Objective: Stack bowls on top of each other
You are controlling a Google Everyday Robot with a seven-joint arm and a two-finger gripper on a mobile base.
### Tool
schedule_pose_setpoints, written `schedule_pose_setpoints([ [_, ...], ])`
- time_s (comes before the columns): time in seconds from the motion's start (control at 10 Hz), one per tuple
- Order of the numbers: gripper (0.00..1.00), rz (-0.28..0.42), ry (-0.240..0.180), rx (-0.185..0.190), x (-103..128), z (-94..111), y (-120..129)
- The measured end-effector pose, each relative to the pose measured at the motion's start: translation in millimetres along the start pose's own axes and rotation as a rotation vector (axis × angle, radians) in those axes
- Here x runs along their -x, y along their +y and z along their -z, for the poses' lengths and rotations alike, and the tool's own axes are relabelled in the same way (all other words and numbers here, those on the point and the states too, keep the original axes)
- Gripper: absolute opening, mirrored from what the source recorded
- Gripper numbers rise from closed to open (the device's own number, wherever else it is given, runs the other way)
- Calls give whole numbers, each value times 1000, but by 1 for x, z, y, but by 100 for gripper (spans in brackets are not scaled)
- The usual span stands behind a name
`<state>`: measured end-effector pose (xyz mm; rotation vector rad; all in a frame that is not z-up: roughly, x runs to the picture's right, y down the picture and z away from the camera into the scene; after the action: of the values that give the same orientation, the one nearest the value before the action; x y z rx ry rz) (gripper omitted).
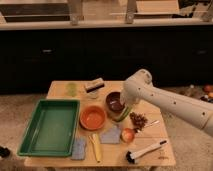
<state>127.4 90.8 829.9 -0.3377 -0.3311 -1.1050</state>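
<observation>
On the wooden table (161, 136) the dark reddish-brown bowl (114, 102) sits a little behind the middle, toward the back edge. The wider orange bowl (93, 118) stands just beside it, to the front and left, so the two are next to each other and not stacked. The white arm (172, 104) reaches in from the right side and bends down over the table. Its gripper (125, 106) is at the right rim of the dark bowl. I cannot tell whether the claw is open, closed or gripping the bowl. A green tray (47, 128) fills the left side of the table, near the front left corner. A dark block (94, 86) and a pale green thing (72, 89) lie near the back edge. To the right of the orange bowl there is a dark, grape-like cluster (138, 120), with a round reddish fruit (128, 135) in front of it. Along the front edge lie a grey cloth (111, 135), a yellow stick-shaped thing (96, 148) and a white-handled brush (145, 151).
</observation>
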Motion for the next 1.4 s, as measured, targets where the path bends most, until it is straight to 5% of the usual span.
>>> schedule_pose_setpoints([
  [0.5, 80, -36, 1, 9, -7, -8, 10],
  [1.1, 78, -27, -64, 25, -22, -59, 13],
  [1.4, 49, -32, -101, 47, -26, -76, 11],
])
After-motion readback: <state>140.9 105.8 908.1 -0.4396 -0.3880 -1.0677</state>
